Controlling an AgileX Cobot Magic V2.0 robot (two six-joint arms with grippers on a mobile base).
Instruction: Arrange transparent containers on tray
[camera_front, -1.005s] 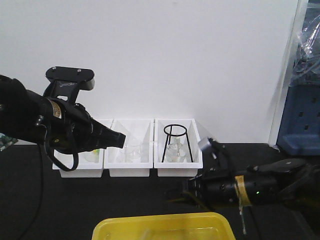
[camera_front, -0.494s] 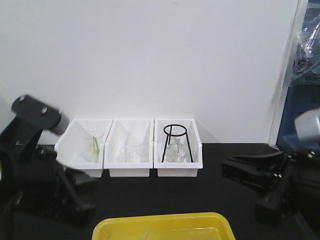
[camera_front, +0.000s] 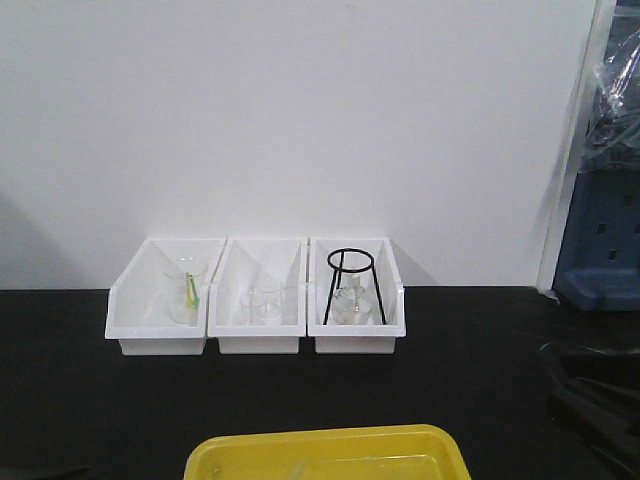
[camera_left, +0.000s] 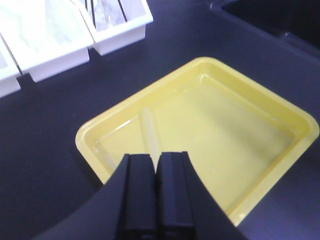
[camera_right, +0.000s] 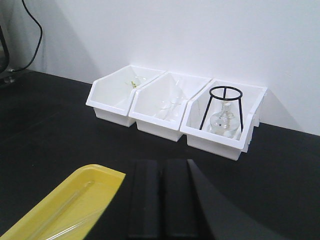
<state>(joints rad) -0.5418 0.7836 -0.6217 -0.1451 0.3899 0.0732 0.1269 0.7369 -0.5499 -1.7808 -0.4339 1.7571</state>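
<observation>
This is a laboratory bench set up for robot work. A black tabletop (camera_front: 300, 400) stands against a plain white wall (camera_front: 300, 120). Three white bins (camera_front: 258, 296) sit side by side at the wall, holding chemistry glassware: a small beaker (camera_front: 187, 293) in the left one, two clear beakers (camera_front: 263, 303) in the middle, and a round-bottomed flask (camera_right: 223, 121) under a black wire tripod stand (camera_front: 352, 285) in the right. A slim glass test tube (camera_left: 150, 131) lies in a yellow tray (camera_left: 260, 120) nearby.

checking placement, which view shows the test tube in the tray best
The left wrist view: it looks down into the tray, showing the tube lying inside. The right wrist view catches it faintly at the tray's corner; the front view shows only a faint streak.
</observation>
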